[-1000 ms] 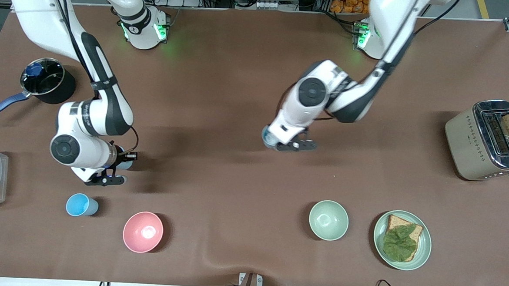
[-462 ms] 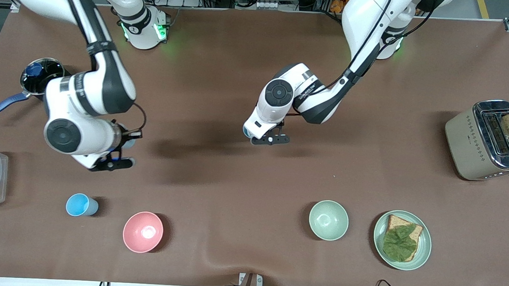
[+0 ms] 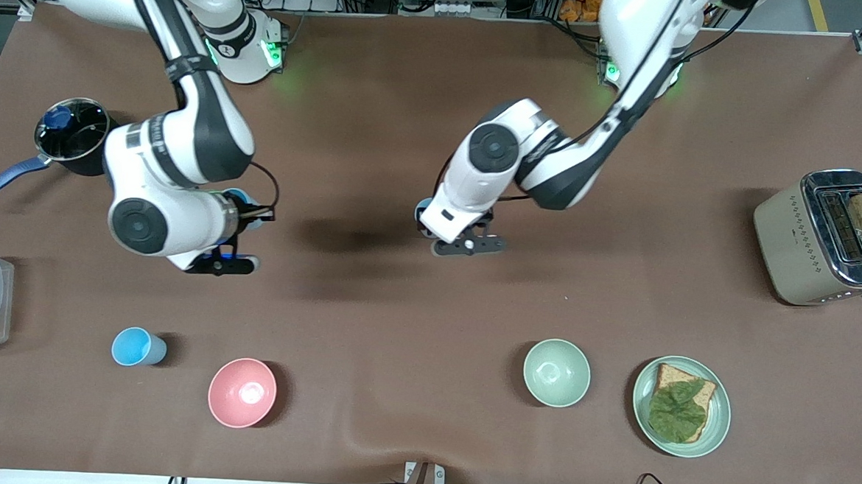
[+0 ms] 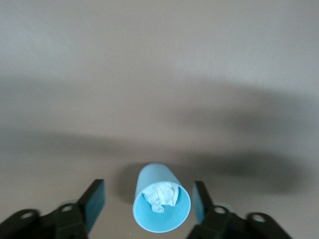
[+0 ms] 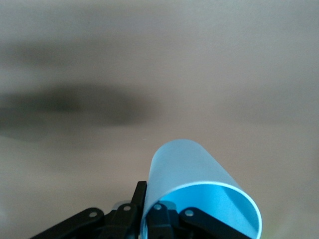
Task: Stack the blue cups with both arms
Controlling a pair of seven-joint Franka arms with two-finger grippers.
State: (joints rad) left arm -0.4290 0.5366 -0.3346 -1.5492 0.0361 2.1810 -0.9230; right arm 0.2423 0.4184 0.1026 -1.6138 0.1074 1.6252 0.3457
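We see one blue cup [image 4: 162, 204] standing on the table between the left gripper's [image 4: 148, 203] spread fingers [image 4: 93, 201], untouched, something whitish crumpled inside. A second blue cup [image 5: 199, 191] is pinched at its rim in the right gripper [image 5: 151, 213], up over bare tablecloth [image 3: 379, 106]. A third blue cup [image 3: 137, 347] sits well apart from both grippers, beside the pink bowl [image 3: 241, 392]. Pot [image 3: 75, 135] near the right gripper; green bowl [image 3: 556, 372] and sandwich plate [image 3: 716, 427] clear of the left.

Left arm bent low over mid-table; left gripper [image 4: 148, 211] raised, fingers spread, a blue cup [image 4: 160, 204] between them. Right arm folded toward its end; right gripper [image 5: 149, 211] clamped on a cup rim [image 5: 199, 199], aloft.
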